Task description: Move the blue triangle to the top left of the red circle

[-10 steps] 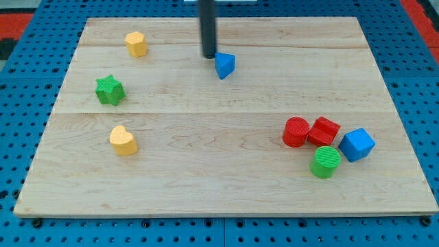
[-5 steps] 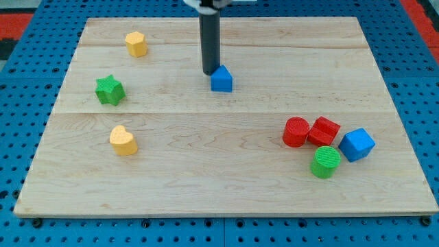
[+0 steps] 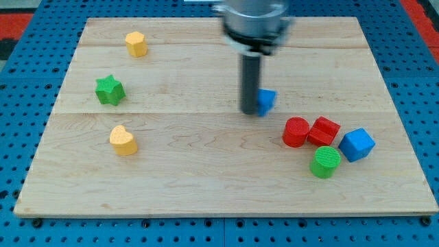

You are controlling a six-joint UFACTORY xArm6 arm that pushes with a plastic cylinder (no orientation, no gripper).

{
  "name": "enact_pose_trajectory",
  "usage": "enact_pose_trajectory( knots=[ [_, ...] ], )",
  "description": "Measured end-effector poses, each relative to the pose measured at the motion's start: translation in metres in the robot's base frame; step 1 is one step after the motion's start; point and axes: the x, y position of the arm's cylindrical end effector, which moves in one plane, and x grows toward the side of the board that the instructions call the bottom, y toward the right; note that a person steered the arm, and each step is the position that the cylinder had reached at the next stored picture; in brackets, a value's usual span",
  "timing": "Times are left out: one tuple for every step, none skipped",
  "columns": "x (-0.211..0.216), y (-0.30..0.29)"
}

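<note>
The blue triangle (image 3: pixel 266 101) lies on the wooden board (image 3: pixel 206 178), up and to the left of the red circle (image 3: pixel 296 132). My tip (image 3: pixel 248 111) is on the board right against the triangle's left side. The rod rises from it toward the view's top, where the blurred arm head hides part of the board. The red circle sits at the left of a cluster at the view's right.
Beside the red circle are a red block (image 3: pixel 324 130), a blue cube (image 3: pixel 357 144) and a green cylinder (image 3: pixel 325 162). At the view's left are a yellow hexagon (image 3: pixel 136 44), a green star (image 3: pixel 109 90) and a yellow heart (image 3: pixel 123 140).
My tip has moved down and to the right, pushing the blue triangle from the board's upper middle toward the red circle. The other blocks have not moved.
</note>
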Motion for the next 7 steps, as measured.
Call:
enact_pose_trajectory(
  knots=[
    [-0.006, -0.026],
    [-0.047, -0.068],
    [-0.06, -0.006],
    [-0.035, 0.062],
    [-0.018, 0.075],
    [-0.02, 0.038],
    [-0.055, 0.019]
  ],
)
